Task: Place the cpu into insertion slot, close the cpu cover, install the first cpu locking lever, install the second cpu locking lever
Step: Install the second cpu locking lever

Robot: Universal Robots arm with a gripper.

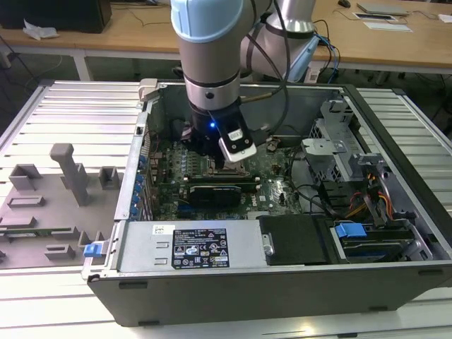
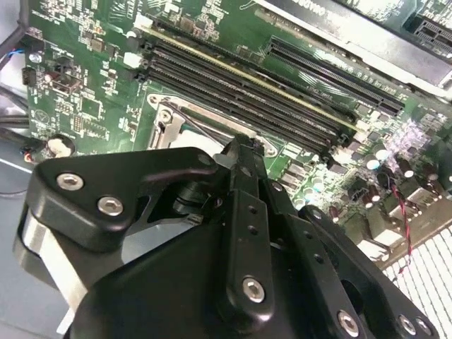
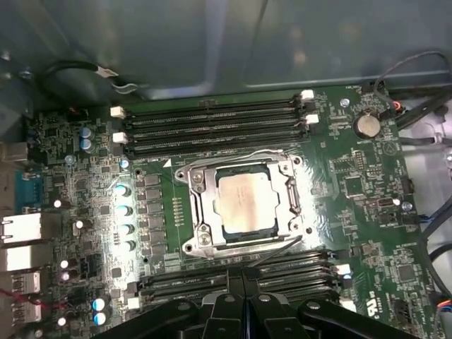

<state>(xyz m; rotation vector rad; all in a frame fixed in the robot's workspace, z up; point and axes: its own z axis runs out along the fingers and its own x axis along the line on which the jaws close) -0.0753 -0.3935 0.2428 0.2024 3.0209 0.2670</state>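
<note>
Tool (image 1: 224, 157) is down inside the open computer case (image 1: 395, 152) in the exterior view, hanging over the green motherboard (image 1: 272, 176) right above the socket area. Arm (image 1: 208, 49) comes straight down from above. Case lies on its side on a ribbed metal worktop (image 1: 70, 120); grey fixture blocks (image 1: 67, 176) sit well apart on the exterior view's left. Black expansion card (image 1: 215, 191) lies just in front of the tool; power supply (image 1: 191, 246) runs along the near edge.

Second wrist view: black tool (image 2: 242, 150) fingers look pressed together, tip just over the silver cpu cover (image 2: 169, 121) corner. Nothing visibly held. Long black memory slots (image 2: 247, 88) run just beyond the socket.

First wrist view: the cpu (image 3: 242, 200) sits flat in the insertion slot (image 3: 244, 201), silvery top showing through the cut-out. Cover (image 3: 201, 205) is down around the chip. Thin wire lever (image 3: 268, 153) lies along the far edge of the socket, another lever (image 3: 279, 248) slants up at the near edge. Memory slots (image 3: 212, 123) flank the socket on both sides. Tool fingers (image 3: 244, 300) clenched, empty, near the closer bank. Coin cell battery (image 3: 366, 126) to the right of the far slots.
</note>
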